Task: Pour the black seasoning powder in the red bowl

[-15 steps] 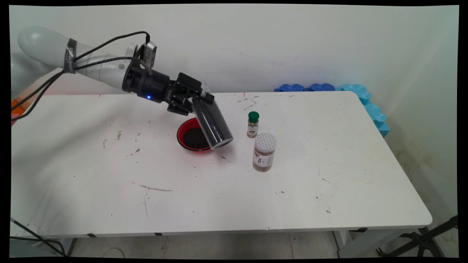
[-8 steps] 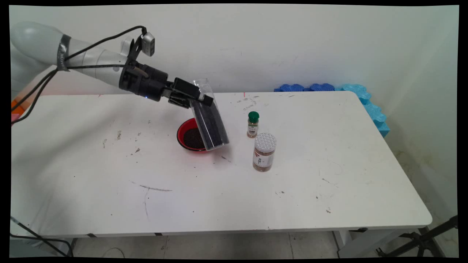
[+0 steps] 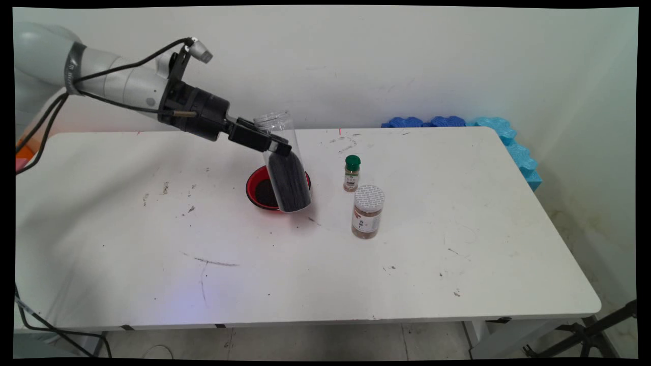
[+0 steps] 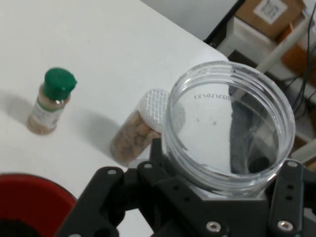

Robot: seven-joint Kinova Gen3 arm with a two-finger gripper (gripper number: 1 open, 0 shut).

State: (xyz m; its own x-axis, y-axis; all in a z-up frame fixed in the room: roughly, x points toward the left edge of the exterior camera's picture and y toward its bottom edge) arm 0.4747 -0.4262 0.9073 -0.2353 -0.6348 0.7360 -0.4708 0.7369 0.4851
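My gripper (image 3: 274,146) is shut on a clear plastic jar (image 3: 286,170) partly filled with dark grains. The jar hangs nearly upright, mouth up, leaning slightly, just in front of and above a red bowl (image 3: 254,187) that holds more dark grains. In the hand view I look down into the jar's open mouth (image 4: 217,123), with the gripper (image 4: 212,210) clamped round its neck and the red bowl (image 4: 27,200) at the lower left. Right of the jar stand a small green-capped spice bottle (image 3: 351,174) (image 4: 49,101) and a white-lidded jar of brown bits (image 3: 367,212) (image 4: 140,129).
The white table (image 3: 457,244) carries scattered dark specks and scuffs. Blue foam pieces (image 3: 460,122) lie along the wall at the back right and run down past the table's right corner. Black cables hang from the arm at the left.
The hand has rolled and drawn back to the left. The jar has swung from a strong tilt to nearly upright, its base moving left, and the grains have settled into its lower part.
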